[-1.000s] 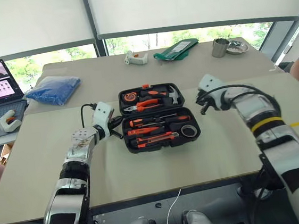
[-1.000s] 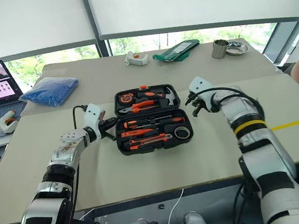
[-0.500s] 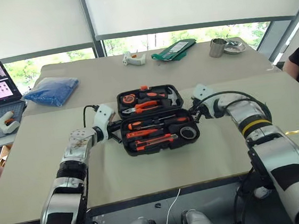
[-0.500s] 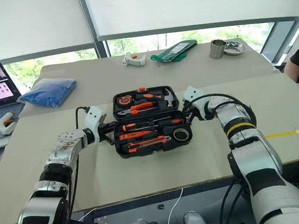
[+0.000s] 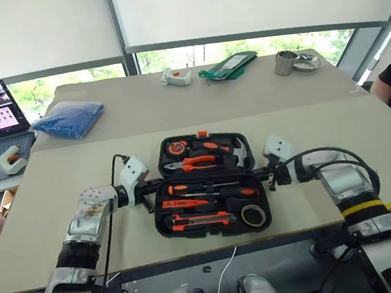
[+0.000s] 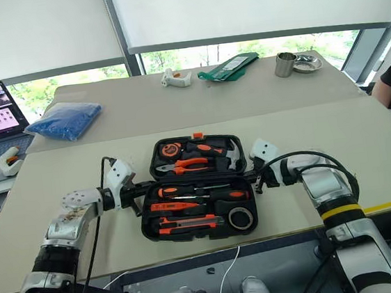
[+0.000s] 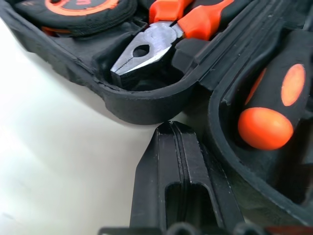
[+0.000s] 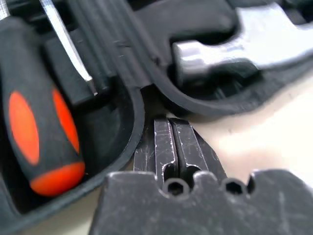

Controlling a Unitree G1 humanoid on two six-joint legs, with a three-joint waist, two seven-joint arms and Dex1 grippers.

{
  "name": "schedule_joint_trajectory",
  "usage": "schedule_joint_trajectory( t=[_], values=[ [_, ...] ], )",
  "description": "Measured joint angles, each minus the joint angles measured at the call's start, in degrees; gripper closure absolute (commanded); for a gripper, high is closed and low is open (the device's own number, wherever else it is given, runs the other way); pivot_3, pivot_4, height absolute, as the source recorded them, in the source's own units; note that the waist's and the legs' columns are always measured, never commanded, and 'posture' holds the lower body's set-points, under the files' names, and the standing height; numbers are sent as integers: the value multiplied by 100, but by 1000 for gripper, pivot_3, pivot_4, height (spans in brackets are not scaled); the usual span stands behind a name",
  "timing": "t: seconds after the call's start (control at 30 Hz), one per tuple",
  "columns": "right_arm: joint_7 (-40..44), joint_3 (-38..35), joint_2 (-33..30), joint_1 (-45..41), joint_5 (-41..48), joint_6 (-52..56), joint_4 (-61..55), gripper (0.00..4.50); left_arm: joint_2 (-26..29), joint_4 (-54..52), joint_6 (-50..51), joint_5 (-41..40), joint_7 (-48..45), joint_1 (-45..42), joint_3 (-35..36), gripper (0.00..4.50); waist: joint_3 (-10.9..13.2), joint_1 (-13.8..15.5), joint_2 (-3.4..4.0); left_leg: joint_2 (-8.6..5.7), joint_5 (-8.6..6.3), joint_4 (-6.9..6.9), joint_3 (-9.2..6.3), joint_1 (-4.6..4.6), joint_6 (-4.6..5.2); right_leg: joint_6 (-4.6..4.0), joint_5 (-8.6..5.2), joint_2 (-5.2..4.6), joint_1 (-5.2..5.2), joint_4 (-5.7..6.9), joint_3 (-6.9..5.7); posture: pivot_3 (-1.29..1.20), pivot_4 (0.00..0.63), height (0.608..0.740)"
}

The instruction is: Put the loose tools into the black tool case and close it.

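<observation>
The black tool case (image 5: 209,186) lies open near the front edge of the bench (image 5: 59,182), screwdrivers (image 5: 210,187), knife (image 5: 202,221) and tape roll (image 5: 253,215) seated in its near half. The left gripper (image 5: 147,190) and right gripper (image 5: 267,178), jaws closed on nothing, press its hinge ends from either side, probably to steady it before closing the lid.

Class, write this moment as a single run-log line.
case: black tool case open, tools seated | left gripper: shut, at case's left hinge | right gripper: shut, at right hinge | lid: not closed
</observation>
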Motion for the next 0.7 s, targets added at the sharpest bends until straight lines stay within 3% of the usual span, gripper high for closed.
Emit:
schedule_joint_trajectory(
  t=[0.57,0.6,0.67,0.7],
  values=[
    [-658,-286,82,-38,226,75,113,4500,4,-131,174,-200,-240,4,-17,4473,1,22,-1,2,2,6,2,-1,2,-5,3,7,2,-1,1,0,150,740],
    [-584,-286,13,-38,284,209,28,4500,16,-156,217,-203,-197,4,-11,4231,1,24,-2,2,2,6,2,-2,3,-5,3,7,2,-1,1,0,150,740],
    [-506,-296,-142,-39,411,568,-189,3920,76,-194,423,-218,-101,3,34,3798,1,29,-2,5,1,7,1,-3,4,-5,3,6,2,0,1,0,150,740],
    [-429,-360,-312,-37,530,943,-408,3584,204,-268,814,-258,75,-7,140,3252,2,31,-4,9,0,8,1,-4,5,-5,3,7,2,-1,0,0,150,740]
  ],
)
